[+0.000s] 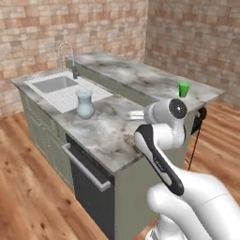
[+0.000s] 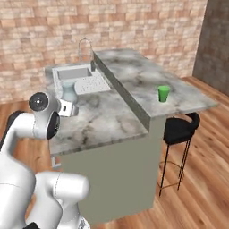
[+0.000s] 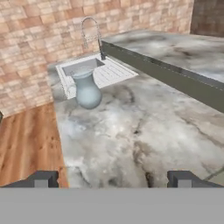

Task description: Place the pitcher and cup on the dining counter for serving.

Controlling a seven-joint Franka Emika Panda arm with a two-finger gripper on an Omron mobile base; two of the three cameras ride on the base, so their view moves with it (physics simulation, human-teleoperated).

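The pitcher (image 1: 85, 104) (image 2: 68, 91) (image 3: 87, 89), a pale blue-grey glass jug, stands upright on the lower marbled counter (image 1: 105, 133) beside the drainboard. On the raised dining counter (image 1: 140, 75) (image 2: 134, 78) (image 3: 183, 48), the small green cup (image 1: 183, 89) (image 2: 163, 94) stands near the right end. My gripper (image 1: 133, 115) (image 2: 72, 108) (image 3: 113, 179) hovers over the lower counter, some way short of the pitcher and facing it. It is open, with nothing between its fingertips (image 3: 41, 178).
A sink (image 1: 54, 84) (image 3: 81, 66) with a curved faucet (image 1: 68, 51) (image 3: 92, 28) lies behind the pitcher. A black stool (image 2: 179, 127) stands under the dining counter's overhang. A dark dishwasher front (image 1: 89, 180) sits below the lower counter. Brick walls close off the back.
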